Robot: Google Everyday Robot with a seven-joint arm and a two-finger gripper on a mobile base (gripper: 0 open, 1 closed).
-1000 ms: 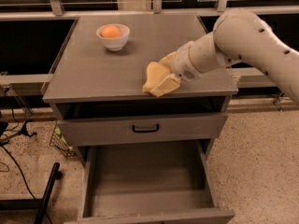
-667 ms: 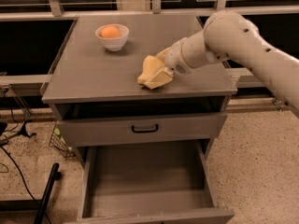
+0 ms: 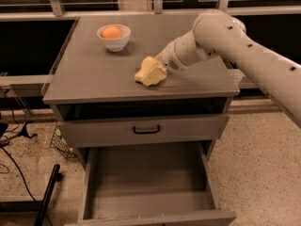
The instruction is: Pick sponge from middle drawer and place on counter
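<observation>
My gripper (image 3: 151,72) is over the middle of the counter (image 3: 89,74), at the end of the white arm that reaches in from the right. It is shut on the pale-yellow sponge (image 3: 146,76), whose lower edge is at or just above the counter surface. The cream finger pads blend with the sponge, so its full outline is hard to separate. The middle drawer (image 3: 146,175) is pulled out below, and its grey floor is bare.
A white bowl (image 3: 114,41) holding an orange ball (image 3: 111,31) stands at the back left of the counter. A shut drawer front with a black bar handle (image 3: 146,129) sits above the open drawer. Black cables and a stand lie on the floor at left.
The gripper has moved a little left and back over the counter with the sponge in it. The bowl and the drawers have not moved.
</observation>
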